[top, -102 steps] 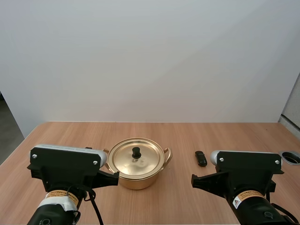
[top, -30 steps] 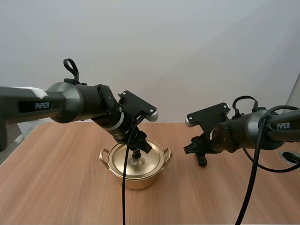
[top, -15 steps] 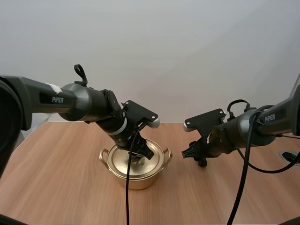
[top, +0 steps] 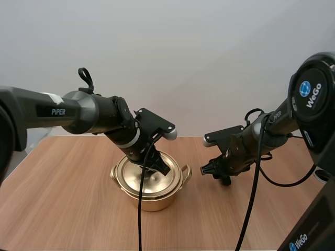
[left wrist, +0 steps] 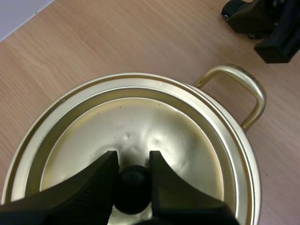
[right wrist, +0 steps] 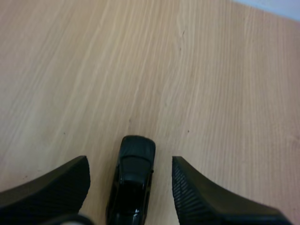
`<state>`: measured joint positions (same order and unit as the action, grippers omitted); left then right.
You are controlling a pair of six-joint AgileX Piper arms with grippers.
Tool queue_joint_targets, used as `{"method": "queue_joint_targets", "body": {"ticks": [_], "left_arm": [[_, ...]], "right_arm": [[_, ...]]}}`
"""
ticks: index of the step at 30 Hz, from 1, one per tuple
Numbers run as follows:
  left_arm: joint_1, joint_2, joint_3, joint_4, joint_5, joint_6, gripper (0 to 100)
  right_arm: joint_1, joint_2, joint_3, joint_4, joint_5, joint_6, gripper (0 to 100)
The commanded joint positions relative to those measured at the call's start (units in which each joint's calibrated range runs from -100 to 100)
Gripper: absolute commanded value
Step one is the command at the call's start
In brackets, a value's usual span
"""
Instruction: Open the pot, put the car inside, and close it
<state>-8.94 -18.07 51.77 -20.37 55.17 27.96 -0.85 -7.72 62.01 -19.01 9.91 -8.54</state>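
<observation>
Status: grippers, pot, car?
Left gripper shut on lid knob; lid on pot. Right gripper open, astride car. Nothing in the way.

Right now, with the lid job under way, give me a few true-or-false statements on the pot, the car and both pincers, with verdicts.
1. The lid sits on the pot. True.
2. The car lies on the table. True.
3. The left pincer hangs open, clear of the knob. False: it is shut on the knob.
4. The right pincer is shut on the car. False: its fingers stand open, one on either side of the car.
</observation>
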Motion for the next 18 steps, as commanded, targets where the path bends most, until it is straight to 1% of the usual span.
{"method": "queue_joint_targets", "body": {"ticks": [1,5,6,7,9,10,11,12,14,18], "left_arm": [[0.02,-1.05,-0.63,-0.34,0.48,-0.28,0],[0.12,-3.29,-2.14,-0.45,0.48,-0.67,0],[0.10,-3.84,-2.55,-0.45,1.14,-0.89,0],[0.20,-4.58,-3.39,-0.45,1.85,-1.03,0],[0.20,-6.60,-4.94,-0.29,2.25,-1.65,0],[0.20,-8.01,-5.83,-0.29,2.25,-1.74,0],[0.20,-9.56,-6.95,-0.29,2.25,-2.13,0],[0.20,-11.15,-7.98,-0.12,2.25,-2.57,0],[0.20,-14.34,-10.57,0.89,2.43,-3.78,0],[0.20,-19.53,-15.32,6.30,2.43,-8.56,0]], "right_arm": [[0.02,2.56,0.06,-0.04,0.06,-0.01,85],[0.02,5.26,0.06,-0.04,-0.29,-0.01,84],[0.02,5.50,0.06,-0.04,-0.50,-0.01,81],[0.02,5.61,0.06,-0.04,-0.50,-0.01,74],[0.02,5.61,0.06,0.25,-0.65,-0.01,48],[0.02,5.61,0.06,0.36,-0.65,-0.01,28],[0.02,5.61,0.06,0.36,-0.65,0.09,6],[0.02,5.39,0.06,0.36,-0.65,0.37,0],[-0.12,4.50,0.06,0.36,-0.49,0.71,0],[-0.71,0.13,0.06,0.24,0.12,0.71,0]]}}
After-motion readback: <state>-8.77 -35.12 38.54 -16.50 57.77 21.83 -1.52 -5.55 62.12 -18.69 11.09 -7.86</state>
